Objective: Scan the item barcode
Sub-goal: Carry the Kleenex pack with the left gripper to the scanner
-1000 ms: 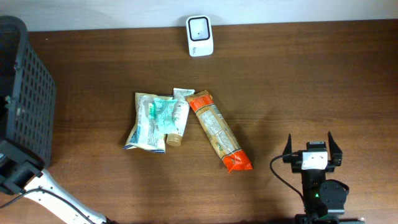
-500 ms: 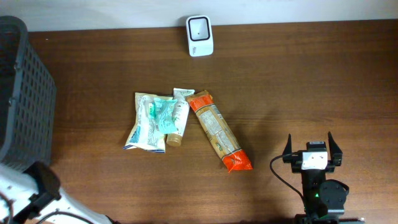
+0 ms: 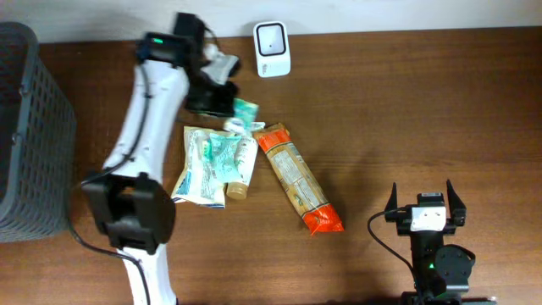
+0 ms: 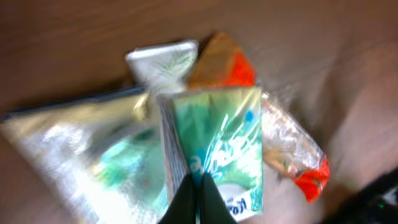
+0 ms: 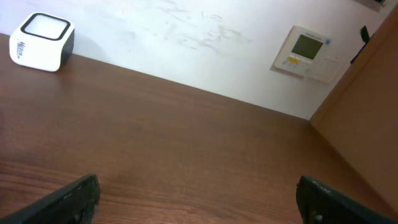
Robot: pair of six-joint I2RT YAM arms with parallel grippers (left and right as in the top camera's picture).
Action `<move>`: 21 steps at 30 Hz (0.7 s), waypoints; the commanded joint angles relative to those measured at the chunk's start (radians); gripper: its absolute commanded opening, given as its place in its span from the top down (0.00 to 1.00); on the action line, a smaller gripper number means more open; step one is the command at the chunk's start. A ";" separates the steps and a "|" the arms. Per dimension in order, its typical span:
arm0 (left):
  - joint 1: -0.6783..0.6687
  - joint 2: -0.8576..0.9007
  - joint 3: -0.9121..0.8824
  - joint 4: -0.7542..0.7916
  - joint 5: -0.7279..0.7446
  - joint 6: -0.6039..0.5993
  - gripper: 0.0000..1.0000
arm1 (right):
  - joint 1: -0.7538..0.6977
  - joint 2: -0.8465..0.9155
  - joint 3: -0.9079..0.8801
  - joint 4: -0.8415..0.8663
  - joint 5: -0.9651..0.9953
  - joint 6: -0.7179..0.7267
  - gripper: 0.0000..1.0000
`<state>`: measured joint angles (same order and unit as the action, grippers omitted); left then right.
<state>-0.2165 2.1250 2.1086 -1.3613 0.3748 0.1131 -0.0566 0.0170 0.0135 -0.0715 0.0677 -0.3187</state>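
My left gripper [image 3: 230,107] is shut on a green plastic packet [image 3: 246,108], just behind the pile and in front of the white barcode scanner [image 3: 272,37]. In the left wrist view the black fingertips [image 4: 186,198] pinch the packet's [image 4: 221,140] lower edge. Beneath it lie a silver-green pouch [image 4: 74,149], a white tube [image 4: 163,61] and an orange snack packet [image 4: 292,146]. Near the front right edge my right gripper [image 3: 426,196] stands open with nothing between its fingers, and from its wrist view [image 5: 199,202] the scanner [image 5: 41,42] sits far left.
A dark mesh basket [image 3: 34,127] stands at the left edge of the brown table. The pouch [image 3: 201,168], the tube [image 3: 244,163] and the orange packet [image 3: 298,180] lie together mid-table. A white wall with a thermostat panel [image 5: 308,53] rises behind.
My left arm has swung from the bottom left corner up over the pile and now holds the green packet near the scanner. The right arm has not moved.
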 commanded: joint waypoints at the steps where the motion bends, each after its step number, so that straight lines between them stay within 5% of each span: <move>1: -0.096 -0.016 -0.041 0.079 0.015 0.017 1.00 | -0.003 -0.004 -0.008 -0.002 0.016 -0.003 0.01; 9: -0.127 -0.016 -0.041 0.252 0.241 0.017 1.00 | -0.003 -0.004 -0.008 -0.002 0.016 -0.003 0.01; 19: -0.010 -0.016 -0.041 0.385 1.151 -0.022 1.00 | -0.003 -0.004 -0.008 -0.002 0.016 -0.003 0.01; 21: 0.038 -0.016 -0.041 0.383 1.199 -0.086 1.00 | -0.003 -0.004 -0.008 -0.002 0.016 -0.003 0.01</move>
<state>-0.2436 2.1250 2.0701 -0.9798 1.3598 0.0933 -0.0566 0.0166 0.0135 -0.0711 0.0677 -0.3187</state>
